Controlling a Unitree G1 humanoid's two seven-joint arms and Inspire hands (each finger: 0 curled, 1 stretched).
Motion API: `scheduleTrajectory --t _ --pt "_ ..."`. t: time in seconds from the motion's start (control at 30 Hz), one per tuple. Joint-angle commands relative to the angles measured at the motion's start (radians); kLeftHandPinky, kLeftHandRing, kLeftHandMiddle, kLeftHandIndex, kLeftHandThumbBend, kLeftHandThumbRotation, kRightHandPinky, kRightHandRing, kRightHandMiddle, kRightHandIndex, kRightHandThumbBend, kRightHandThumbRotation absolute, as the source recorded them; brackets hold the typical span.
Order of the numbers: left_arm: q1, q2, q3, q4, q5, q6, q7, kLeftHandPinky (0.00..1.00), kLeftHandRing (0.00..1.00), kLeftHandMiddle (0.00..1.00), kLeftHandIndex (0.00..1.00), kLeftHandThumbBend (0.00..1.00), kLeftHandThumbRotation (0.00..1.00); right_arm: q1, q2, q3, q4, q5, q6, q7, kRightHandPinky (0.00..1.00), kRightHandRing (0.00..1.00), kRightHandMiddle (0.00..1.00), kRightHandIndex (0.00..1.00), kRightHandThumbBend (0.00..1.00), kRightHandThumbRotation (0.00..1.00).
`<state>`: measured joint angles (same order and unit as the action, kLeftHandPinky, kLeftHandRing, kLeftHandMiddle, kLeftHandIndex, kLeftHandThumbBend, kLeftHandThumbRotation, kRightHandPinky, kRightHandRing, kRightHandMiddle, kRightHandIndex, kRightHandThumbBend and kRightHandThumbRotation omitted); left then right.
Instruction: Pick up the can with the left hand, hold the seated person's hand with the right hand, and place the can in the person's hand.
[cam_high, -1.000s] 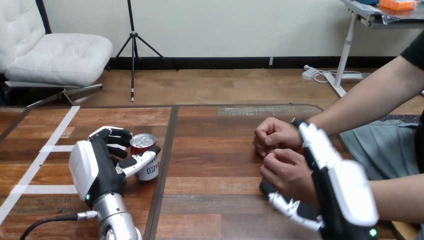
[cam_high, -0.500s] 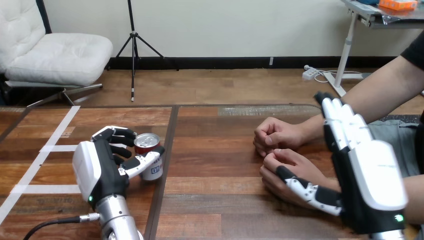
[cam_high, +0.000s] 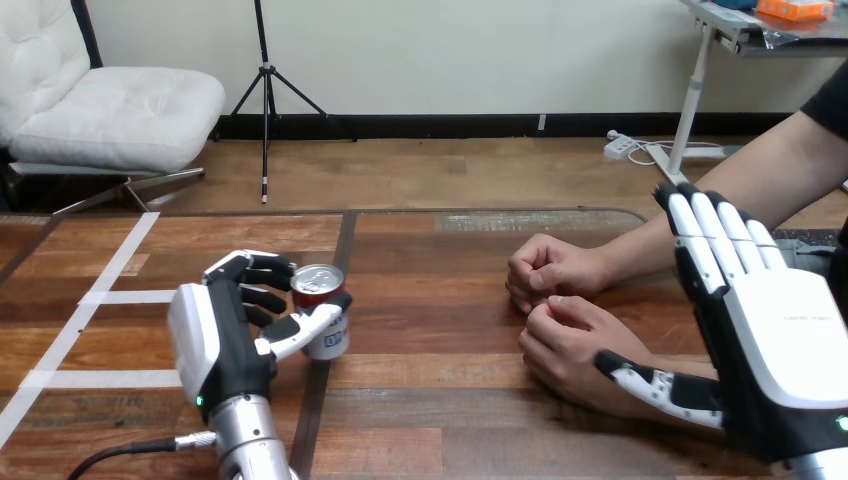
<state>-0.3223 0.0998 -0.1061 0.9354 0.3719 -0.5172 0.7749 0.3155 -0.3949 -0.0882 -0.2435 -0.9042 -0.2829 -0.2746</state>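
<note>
A red-topped can (cam_high: 320, 322) with a white label stands upright on the wooden table (cam_high: 440, 300), left of centre. My left hand (cam_high: 225, 340) is curled round it, thumb across the front and fingers behind. The person's two hands rest on the table at the right as loose fists, one farther back (cam_high: 552, 270) and one nearer (cam_high: 570, 345). My right hand (cam_high: 770, 340) is raised at the far right, fingers straight and pointing up. Its thumb (cam_high: 650, 385) is in the air in front of the wrist of the nearer fist without curling round it.
White tape lines (cam_high: 95, 300) cross the table's left part. A dark seam (cam_high: 335, 290) runs down the table behind the can. The person's forearm (cam_high: 740, 195) stretches in from the upper right.
My left hand has slid the can to the right. My right hand has drawn back to the right and straightened its fingers.
</note>
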Motion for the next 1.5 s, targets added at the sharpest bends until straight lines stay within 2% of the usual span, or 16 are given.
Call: scheduleTrajectory --t 0.0,0.23,0.43,0.7,0.83,1.03,1.47 --pt "-0.029 -0.001 -0.01 -0.082 0.019 -0.046 -0.001 0.34 0.4 0.44 0.45 0.65 0.0 -0.018 -0.061 -0.037 -0.072 -0.01 0.04 0.067 1.0 1.0 1.0 1.0 0.8 0.35" --pt "-0.006 -0.014 -0.009 -0.11 0.009 -0.067 -0.026 0.35 0.4 0.44 0.46 0.64 0.0 -0.016 -0.116 -0.053 -0.113 -0.033 0.122 0.208 1.0 1.0 1.0 1.0 0.81 0.36" --pt "0.012 -0.026 -0.007 -0.138 0.008 -0.071 -0.041 0.36 0.41 0.44 0.46 0.63 0.0 -0.021 -0.149 -0.054 -0.135 -0.034 0.171 0.309 1.0 1.0 1.0 1.0 0.83 0.36" --pt "0.035 -0.038 -0.007 -0.175 0.013 -0.069 -0.052 0.38 0.42 0.44 0.46 0.62 0.0 -0.039 -0.172 -0.04 -0.139 -0.016 0.218 0.416 1.0 1.0 1.0 0.99 0.87 0.36" --pt "0.046 -0.042 -0.009 -0.189 0.016 -0.079 -0.058 0.38 0.42 0.44 0.46 0.62 0.0 -0.054 -0.186 -0.023 -0.132 -0.027 0.237 0.472 1.0 1.0 1.0 0.97 0.87 0.37" --pt "0.059 -0.049 -0.011 -0.205 0.02 -0.08 -0.063 0.39 0.42 0.44 0.46 0.62 0.0 -0.075 -0.186 -0.008 -0.117 -0.008 0.255 0.526 1.0 1.0 0.98 0.95 0.89 0.38" --pt "0.076 -0.055 -0.018 -0.228 0.036 -0.081 -0.067 0.39 0.42 0.44 0.46 0.62 0.0 -0.138 -0.206 0.045 -0.032 -0.027 0.265 0.573 1.0 0.92 0.91 0.88 0.93 0.35"
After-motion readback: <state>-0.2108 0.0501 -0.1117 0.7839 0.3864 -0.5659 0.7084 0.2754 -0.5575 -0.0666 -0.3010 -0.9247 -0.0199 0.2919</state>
